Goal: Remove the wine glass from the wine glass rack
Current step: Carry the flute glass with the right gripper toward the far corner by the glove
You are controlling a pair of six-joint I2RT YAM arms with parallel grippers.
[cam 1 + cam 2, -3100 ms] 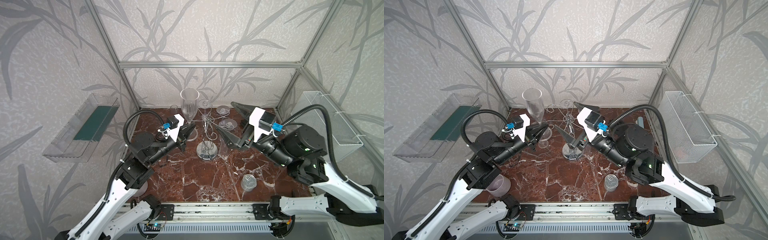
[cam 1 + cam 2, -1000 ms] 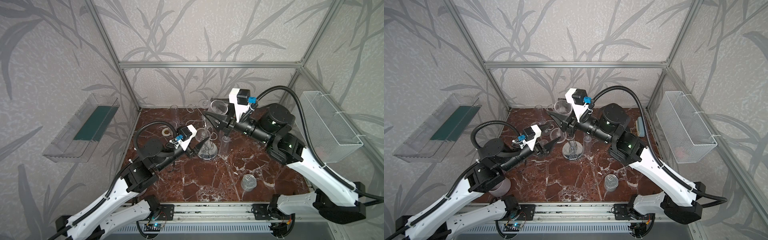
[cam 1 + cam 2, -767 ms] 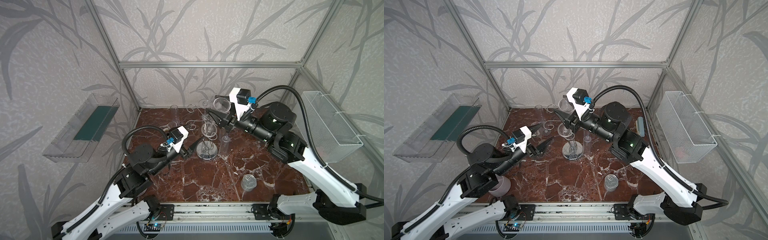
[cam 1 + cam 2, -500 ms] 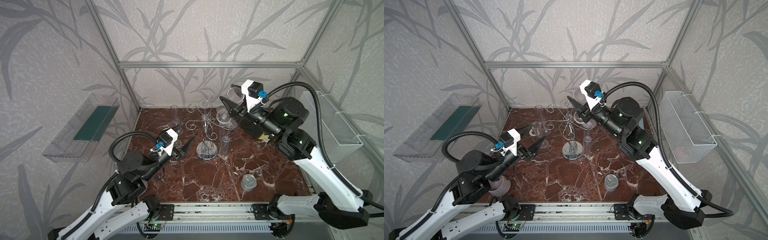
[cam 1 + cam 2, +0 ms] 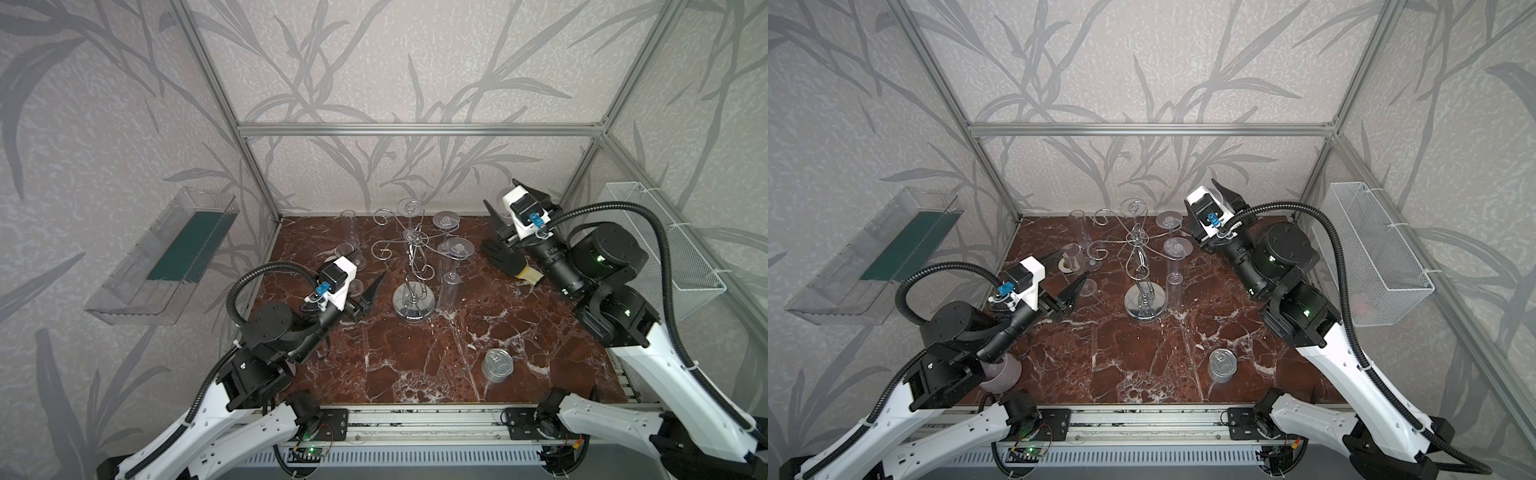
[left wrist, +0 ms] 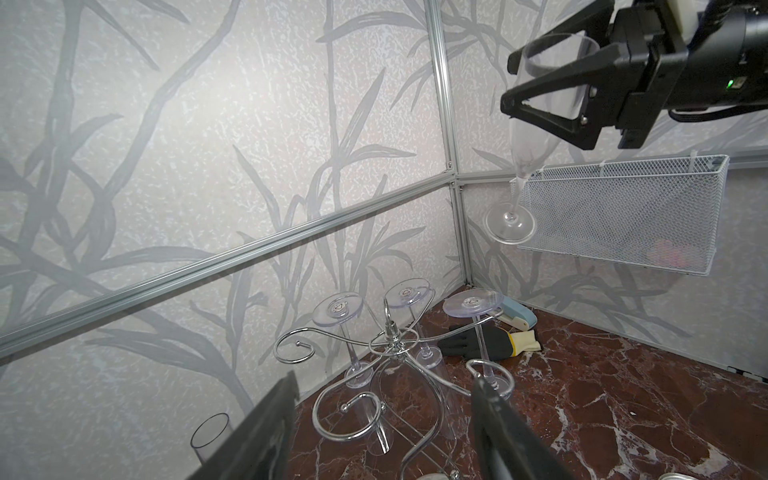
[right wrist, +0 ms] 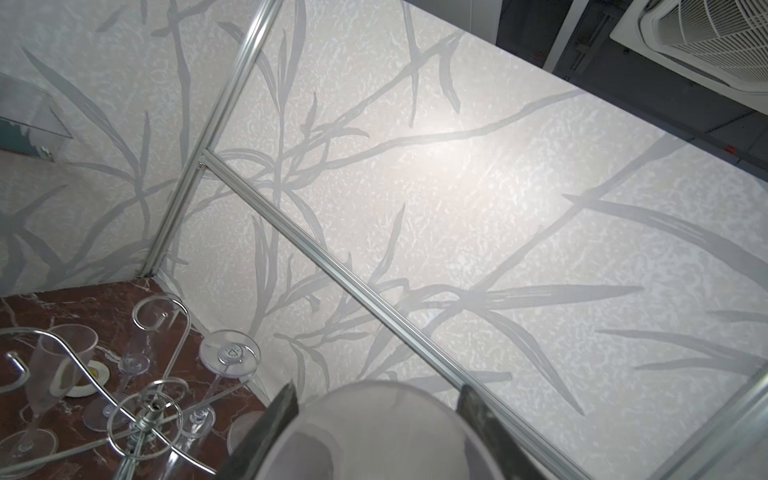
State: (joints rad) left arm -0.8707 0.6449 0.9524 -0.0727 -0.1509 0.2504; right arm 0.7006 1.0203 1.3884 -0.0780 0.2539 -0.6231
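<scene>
The wine glass (image 6: 530, 153) is already off the rack (image 5: 413, 266): the right claw (image 6: 508, 85) clamps its bowl, foot down, in the upper right of the left wrist view, well clear of the wire arms. The left claw (image 6: 384, 377) gapes wide, empty. Left, I judge: setting it on the surface (image 5: 415, 365) (three other glasses (image 6: 471, 303) hang on the rack).

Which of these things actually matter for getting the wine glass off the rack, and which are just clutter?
For the job:
wine glass rack
wine glass, gripped by the right gripper clear of the rack
three glasses hanging on the rack
left gripper, open and empty

Lying about:
tin can
black glove
lilac pot
wire basket
clear wall tray
</scene>
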